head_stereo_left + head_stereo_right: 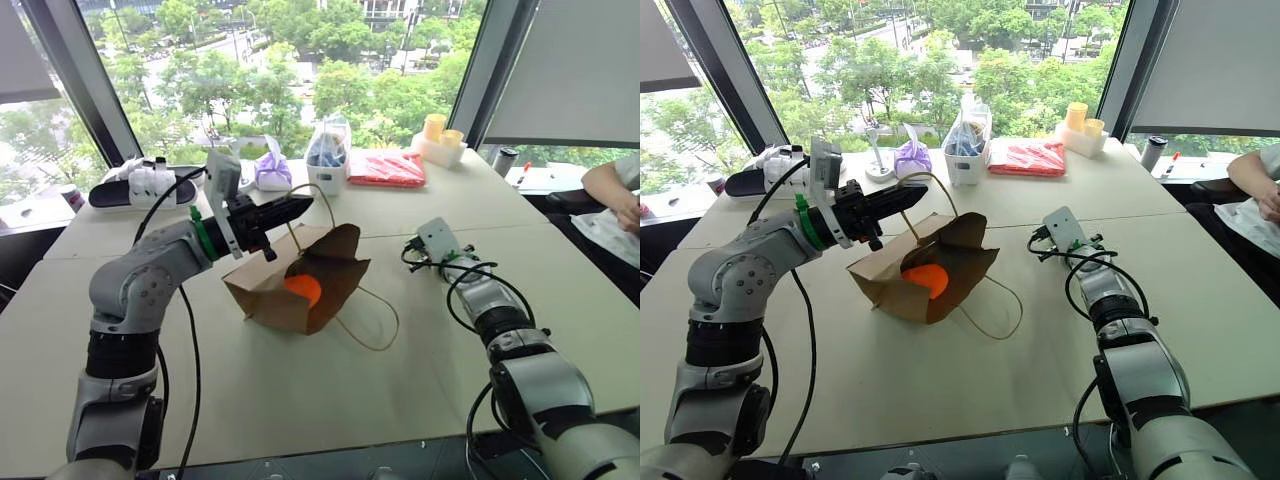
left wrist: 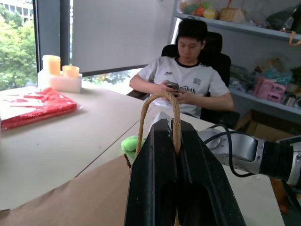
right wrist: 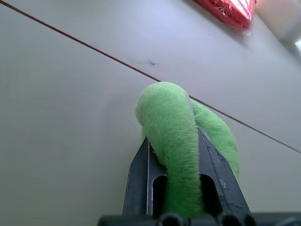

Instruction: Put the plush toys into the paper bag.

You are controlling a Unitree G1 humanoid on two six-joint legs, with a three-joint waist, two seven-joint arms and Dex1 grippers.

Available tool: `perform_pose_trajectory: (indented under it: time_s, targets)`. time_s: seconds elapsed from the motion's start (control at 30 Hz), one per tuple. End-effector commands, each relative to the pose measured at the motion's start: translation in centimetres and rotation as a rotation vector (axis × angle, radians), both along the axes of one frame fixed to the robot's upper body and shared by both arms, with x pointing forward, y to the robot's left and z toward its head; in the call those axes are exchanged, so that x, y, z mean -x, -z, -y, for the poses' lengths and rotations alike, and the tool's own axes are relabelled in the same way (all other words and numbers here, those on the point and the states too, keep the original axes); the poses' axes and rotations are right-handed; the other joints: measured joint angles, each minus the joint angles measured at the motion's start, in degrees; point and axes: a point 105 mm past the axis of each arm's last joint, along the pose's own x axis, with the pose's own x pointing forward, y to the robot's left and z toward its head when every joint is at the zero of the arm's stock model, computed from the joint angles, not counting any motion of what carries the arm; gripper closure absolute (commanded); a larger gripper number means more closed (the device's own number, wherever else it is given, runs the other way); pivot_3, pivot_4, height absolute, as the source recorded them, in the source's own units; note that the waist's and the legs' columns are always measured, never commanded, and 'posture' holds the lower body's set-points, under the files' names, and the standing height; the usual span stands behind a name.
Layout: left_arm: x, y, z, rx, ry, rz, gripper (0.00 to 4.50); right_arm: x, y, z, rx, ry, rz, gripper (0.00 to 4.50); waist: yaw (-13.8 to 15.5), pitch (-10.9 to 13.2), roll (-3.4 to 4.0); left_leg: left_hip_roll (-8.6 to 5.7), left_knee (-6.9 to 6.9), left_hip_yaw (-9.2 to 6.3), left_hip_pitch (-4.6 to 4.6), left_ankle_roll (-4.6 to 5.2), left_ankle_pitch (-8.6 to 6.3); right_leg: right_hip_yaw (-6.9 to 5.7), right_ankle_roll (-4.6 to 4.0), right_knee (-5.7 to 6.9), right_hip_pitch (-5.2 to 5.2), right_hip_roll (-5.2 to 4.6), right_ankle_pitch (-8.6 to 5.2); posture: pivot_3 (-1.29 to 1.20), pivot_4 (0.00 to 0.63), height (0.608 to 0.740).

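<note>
We see the paper bag (image 1: 290, 290) lying on its side near the middle of the table (image 1: 300, 400), its mouth turned toward us and gaping open. Inside it sits the orange toy (image 1: 302, 289), visible through the opening. One cord handle (image 1: 372, 325) trails loose on the tabletop in front of the bag.

The left gripper (image 1: 295, 208) is held above the table, over the bag's upper edge. Its two black fingers (image 2: 153, 179) are pressed together on the other cord handle (image 2: 160, 113), which loops up out of them in the left wrist view. That handle runs taut from the gripper down to the bag.

The right gripper (image 3: 175, 155) reaches out to the right of the bag, low to the table. In the right wrist view its fingers are closed on the green toy (image 3: 176, 136), the plush squeezed between them and bulging out past the tips. We also catch a bit of that green toy (image 2: 131, 143) beyond the bag in the left wrist view.

At the far edge of the table we note a flat red packet (image 1: 388, 168), a purple pouch (image 1: 273, 171), a clear bag with blue contents (image 1: 327, 150) and yellow cups (image 1: 441, 130). A person (image 2: 188, 80) sits in a chair past the table's right corner.
</note>
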Motion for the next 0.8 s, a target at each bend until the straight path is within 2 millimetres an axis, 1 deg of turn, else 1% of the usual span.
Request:
perform_pose_trajectory:
  time_s: [0.03, 0.07, 0.1, 0.13, 0.17, 0.23, 0.27, 0.33, 0.37, 0.43, 0.5, 0.6, 0.7, 0.77, 0.8]
  targets:
    - [0.4, -1.7, -0.3, 0.036, 0.001, 0.067, 4.50, 1.4, -6.1, -2.0, -0.022, -0.137, 0.137, 4.47, -0.1, 0.0, 0.02, 0.00, -0.02, -0.02, -0.04, 0.00, 0.00, -0.01, 0.00, 0.01, -0.04, 0.00, 0.00, 0.00, 0.150, 0.740]
    - [0.2, -1.9, -0.5, 0.044, -0.004, 0.069, 4.50, 2.4, -7.9, -2.7, -0.037, -0.175, 0.161, 4.47, -0.1, 0.0, 0.06, 0.00, -0.05, -0.03, -0.06, 0.00, 0.00, 0.00, 0.01, 0.03, -0.09, 0.00, 0.00, 0.00, 0.150, 0.740]
    - [0.1, -2.0, -0.6, 0.047, -0.009, 0.071, 4.50, 3.5, -9.1, -3.4, -0.059, -0.213, 0.164, 4.47, -0.2, 0.1, 0.08, 0.01, -0.06, -0.05, -0.11, 0.01, 0.00, 0.00, 0.01, 0.05, -0.17, 0.00, 0.00, 0.00, 0.150, 0.740]
    - [-0.1, -2.1, -0.8, 0.046, -0.014, 0.073, 4.50, 4.8, -10.1, -4.4, -0.074, -0.266, 0.159, 4.47, -0.2, 0.1, 0.10, 0.01, -0.06, -0.08, -0.12, 0.01, 0.00, 0.03, 0.01, 0.04, -0.25, -0.01, 0.00, 0.00, 0.150, 0.740]
    - [-0.2, -2.1, -0.9, 0.045, -0.017, 0.074, 4.50, 5.8, -10.6, -5.2, -0.081, -0.304, 0.150, 4.47, -0.2, 0.1, 0.11, 0.02, -0.09, -0.08, -0.12, 0.01, -0.01, 0.04, 0.01, 0.04, -0.27, -0.01, 0.00, 0.00, 0.150, 0.740]
    - [-0.5, -2.1, -1.0, 0.042, -0.020, 0.076, 4.50, 8.8, -12.0, -8.2, -0.161, -0.459, 0.126, 4.47, -0.2, 0.1, 0.11, 0.04, -0.10, -0.09, -0.09, 0.02, -0.01, 0.03, 0.01, 0.05, -0.28, 0.02, 0.00, 0.00, 0.150, 0.740]
    - [-0.6, -2.1, -1.0, 0.042, -0.020, 0.077, 4.50, 10.3, -12.2, -9.5, -0.173, -0.539, 0.108, 4.47, -0.1, 0.1, 0.11, 0.04, -0.09, -0.09, -0.09, 0.03, -0.02, 0.03, 0.01, 0.06, -0.28, 0.02, 0.00, 0.00, 0.150, 0.740]
    - [-0.6, -2.2, -1.0, 0.040, -0.019, 0.080, 4.50, 12.3, -12.0, -11.0, -0.163, -0.624, 0.068, 4.47, 0.2, 0.1, 0.09, 0.05, -0.07, -0.13, -0.06, 0.14, -0.08, 0.00, 0.01, 0.04, -0.19, 0.02, 0.00, 0.00, 0.150, 0.740]
    - [-0.7, -2.3, -1.0, 0.040, -0.018, 0.081, 4.50, 13.0, -11.7, -11.5, -0.159, -0.647, 0.050, 4.47, 0.3, 0.1, 0.09, 0.04, -0.03, -0.14, -0.06, 0.38, -0.22, -0.01, 0.01, 0.03, -0.16, 0.01, 0.00, 0.00, 0.150, 0.740]
    - [-0.7, -2.3, -1.0, 0.039, -0.016, 0.083, 4.50, 14.1, -10.8, -12.9, -0.160, -0.705, 0.003, 4.47, 0.6, 0.1, 0.08, 0.02, 0.08, -0.14, -0.06, 0.44, -0.25, -0.02, 0.01, 0.01, -0.07, -0.02, 0.00, 0.00, 0.150, 0.740]
    - [-0.7, -2.4, -1.1, 0.038, -0.015, 0.084, 4.50, 14.7, -10.0, -14.3, -0.168, -0.746, -0.022, 4.47, 0.6, 0.1, 0.08, 0.01, 0.12, -0.13, -0.06, 0.44, -0.25, -0.02, 0.01, -0.02, -0.02, -0.03, 0.00, 0.00, 0.150, 0.740]
    - [-0.7, -2.5, -1.1, 0.039, -0.017, 0.086, 4.50, 15.0, -8.6, -16.8, -0.211, -0.805, -0.054, 4.47, 0.3, 0.1, 0.08, 0.02, 0.10, -0.14, -0.05, 0.44, -0.25, -0.03, 0.01, 0.01, -0.06, -0.01, 0.00, 0.00, 0.150, 0.740]
    - [-0.7, -2.5, -1.1, 0.041, -0.018, 0.089, 4.50, 14.1, -7.4, -18.9, -0.223, -0.831, -0.070, 4.47, 0.0, 0.1, 0.08, 0.03, 0.05, -0.13, -0.04, 0.41, -0.23, -0.01, 0.01, 0.06, -0.15, -0.01, 0.00, 0.00, 0.150, 0.740]
    - [-0.5, -2.7, -1.0, 0.046, -0.018, 0.092, 4.50, 13.1, -6.9, -20.2, -0.232, -0.841, -0.066, 4.47, 0.0, 0.1, 0.08, 0.03, 0.05, -0.12, -0.04, 0.31, -0.18, -0.01, 0.01, 0.09, -0.16, -0.01, 0.00, 0.00, 0.150, 0.740]
    - [-0.5, -2.7, -1.0, 0.048, -0.019, 0.093, 4.50, 12.3, -6.7, -20.6, -0.214, -0.831, -0.048, 4.47, 0.0, 0.1, 0.08, 0.03, 0.05, -0.12, -0.04, 0.27, -0.15, -0.01, 0.00, 0.09, -0.17, -0.01, 0.00, 0.00, 0.150, 0.740]
